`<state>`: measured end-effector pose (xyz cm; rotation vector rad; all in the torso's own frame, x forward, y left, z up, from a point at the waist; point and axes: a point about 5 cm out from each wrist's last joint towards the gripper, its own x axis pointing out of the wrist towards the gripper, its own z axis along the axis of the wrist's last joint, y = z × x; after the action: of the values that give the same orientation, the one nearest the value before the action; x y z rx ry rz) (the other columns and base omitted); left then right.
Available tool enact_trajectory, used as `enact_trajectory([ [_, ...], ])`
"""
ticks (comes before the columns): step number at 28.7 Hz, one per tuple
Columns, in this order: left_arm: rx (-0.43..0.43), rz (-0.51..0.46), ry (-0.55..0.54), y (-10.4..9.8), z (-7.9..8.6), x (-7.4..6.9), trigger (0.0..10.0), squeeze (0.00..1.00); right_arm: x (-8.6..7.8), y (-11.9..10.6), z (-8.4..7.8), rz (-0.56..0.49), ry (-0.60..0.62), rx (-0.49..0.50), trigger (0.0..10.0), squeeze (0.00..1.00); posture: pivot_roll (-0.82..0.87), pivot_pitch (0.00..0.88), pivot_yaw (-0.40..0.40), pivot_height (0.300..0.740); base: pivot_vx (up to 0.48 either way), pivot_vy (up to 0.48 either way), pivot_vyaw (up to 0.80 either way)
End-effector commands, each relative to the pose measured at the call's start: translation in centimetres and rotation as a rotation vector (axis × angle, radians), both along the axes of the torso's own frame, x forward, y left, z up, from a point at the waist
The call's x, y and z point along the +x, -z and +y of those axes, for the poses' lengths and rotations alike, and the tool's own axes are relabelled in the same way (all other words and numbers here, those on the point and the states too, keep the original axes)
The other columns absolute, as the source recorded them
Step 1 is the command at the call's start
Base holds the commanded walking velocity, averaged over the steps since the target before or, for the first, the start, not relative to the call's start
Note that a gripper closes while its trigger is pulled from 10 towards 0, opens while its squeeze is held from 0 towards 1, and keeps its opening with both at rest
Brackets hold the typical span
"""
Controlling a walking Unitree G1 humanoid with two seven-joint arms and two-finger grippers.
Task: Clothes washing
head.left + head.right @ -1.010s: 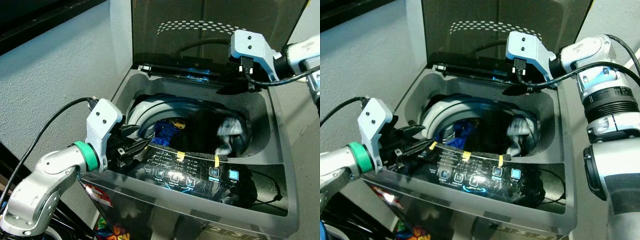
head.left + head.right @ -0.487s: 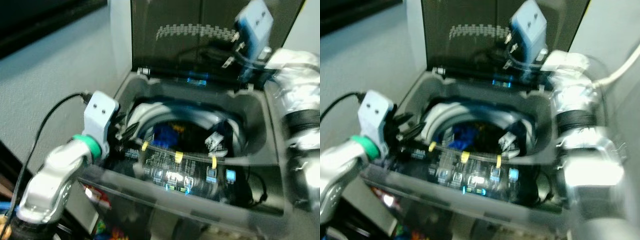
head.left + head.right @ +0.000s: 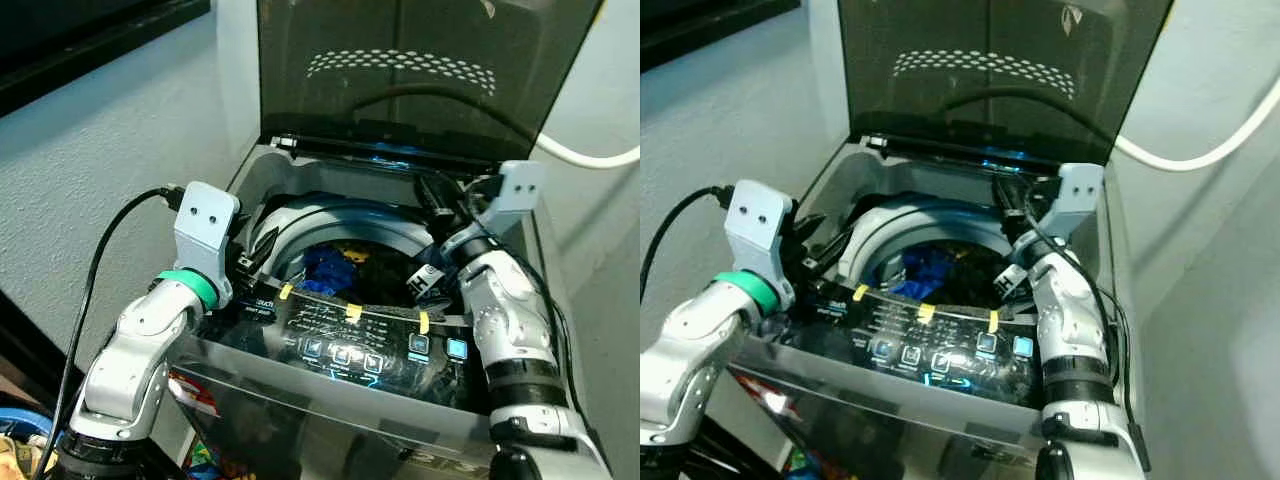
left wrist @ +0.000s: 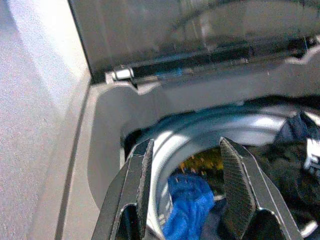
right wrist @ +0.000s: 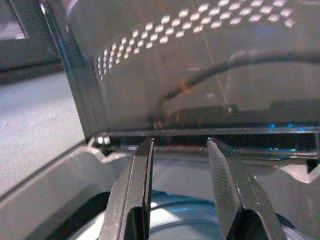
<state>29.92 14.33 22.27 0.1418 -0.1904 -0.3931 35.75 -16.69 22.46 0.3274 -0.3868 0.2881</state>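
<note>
Top-loading washer [image 3: 300, 390], lid [image 3: 420, 70] raised; clothes [image 3: 330, 265] heaped in drum. Left claw [image 4: 185, 195] apart at rim, right claw [image 5: 180, 185] apart, empty near hinge. Load likely soft, limp, light: pinch bunched fold.

Blue garment [image 3: 325, 264], grey washer [image 3: 250, 170], dark dotted lid [image 3: 420, 60]

light: dim, even | head views sharp | wrist views soft
</note>
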Motion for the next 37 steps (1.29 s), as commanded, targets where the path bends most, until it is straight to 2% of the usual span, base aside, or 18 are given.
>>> enact_trajectory([
  [1, -0.018, -0.023, -0.046, 0.0, 0.6, -0.1, 10.0, 0.00, -0.9, 0.0, 0.0, -0.003, 0.015, 0.060, 10.0, 0.00, 0.11, 0.000, 0.028, 0.740, 0.000, 0.000, 0.00],
  [6, 0.011, 0.004, -0.064, 0.6, 0.6, 0.0, 10.0, 0.00, -1.6, -0.9, 0.8, -0.047, 0.006, 0.080, 10.0, 0.00, 0.10, 0.000, 0.037, 0.740, 0.000, 0.000, 0.00],
  [9, 0.017, 0.002, -0.067, 0.7, 0.4, -0.2, 10.0, 0.00, -1.7, -1.5, 1.4, -0.082, -0.022, 0.056, 10.0, 0.00, 0.11, 0.000, 0.037, 0.740, 0.000, 0.000, 0.00],
  [13, -0.026, -0.067, -0.091, -0.1, 0.8, -0.8, 10.0, 0.00, -2.3, -1.2, 2.4, -0.092, -0.048, 0.061, 10.0, 0.00, 0.13, 0.000, 0.050, 0.740, 0.000, 0.000, 0.60],
  [16, -0.037, -0.073, -0.084, -0.2, 0.8, -0.9, 10.0, 0.00, -2.7, -0.9, 2.5, -0.086, -0.057, 0.067, 10.0, 0.00, 0.13, 0.000, 0.055, 0.740, 0.000, 0.000, 0.80],
  [18, -0.025, -0.055, -0.016, 0.3, 0.2, -1.2, 10.0, 0.00, -3.1, -0.6, 2.5, -0.076, -0.093, 0.092, 10.0, 0.00, 0.13, 0.000, 0.067, 0.740, 0.000, 0.000, 0.80],
  [20, -0.022, -0.049, 0.006, 0.4, 0.0, -1.3, 10.0, 0.00, -3.2, -0.5, 2.5, -0.072, -0.110, 0.101, 10.0, 0.00, 0.13, 0.000, 0.067, 0.740, 0.000, 0.000, 0.80],
  [22, -0.029, -0.045, 0.116, 0.6, -0.9, -2.0, 10.0, 0.00, -3.8, -0.6, 2.4, -0.083, -0.161, 0.091, 10.0, 0.00, 0.12, 0.000, 0.072, 0.740, 0.000, 0.000, 0.80],
  [26, -0.054, -0.035, 0.161, 0.7, -1.0, -2.5, 10.0, 0.00, -4.6, -0.5, 2.3, -0.100, -0.243, 0.051, 10.0, 0.00, 0.10, 0.000, 0.080, 0.740, 0.000, 0.000, 0.80],
  [27, -0.062, -0.030, 0.129, 0.9, -0.4, -2.5, 10.0, 0.00, -5.3, -0.1, 2.3, -0.098, -0.272, 0.012, 10.0, 0.00, 0.10, 0.000, 0.084, 0.740, 0.000, 0.000, 0.80],
  [30, -0.066, -0.028, 0.104, 1.0, 0.0, -2.5, 10.0, 0.00, -5.7, 0.2, 2.3, -0.095, -0.288, -0.015, 10.0, 0.00, 0.10, 0.000, 0.084, 0.740, 0.000, 0.000, 0.80],
  [32, -0.065, -0.034, -0.045, 2.0, 1.6, -3.0, 10.0, 0.00, -7.2, 0.9, 1.0, -0.059, -0.200, -0.056, 10.0, 0.00, 0.11, 0.000, 0.084, 0.740, 0.000, 0.000, 0.80],
  [33, -0.065, -0.034, -0.045, 2.0, 1.6, -3.0, 10.0, 0.00, -7.2, 0.9, 1.0, -0.059, -0.200, -0.056, 10.0, 0.00, 0.11, 0.000, 0.084, 0.740, 0.000, 0.000, 0.80],
  [34, -0.077, -0.038, -0.078, 2.1, 2.0, -3.7, 10.0, 0.00, -8.1, 1.1, 0.3, -0.042, -0.174, -0.058, 10.0, 0.00, 0.10, 0.000, 0.087, 0.740, 0.000, 0.000, 0.80],
  [36, -0.090, -0.053, -0.072, 1.8, 2.1, -5.3, 10.0, 0.00, -10.0, 1.4, -0.4, -0.023, -0.161, -0.063, 10.0, 0.00, 0.10, 0.000, 0.092, 0.740, 0.000, 0.000, 0.80],
  [37, -0.090, -0.053, -0.072, 1.8, 2.1, -5.3, 10.0, 0.00, -10.0, 1.4, -0.4, -0.023, -0.161, -0.063, 10.0, 0.00, 0.10, 0.000, 0.092, 0.740, 0.000, 0.000, 0.80],
])
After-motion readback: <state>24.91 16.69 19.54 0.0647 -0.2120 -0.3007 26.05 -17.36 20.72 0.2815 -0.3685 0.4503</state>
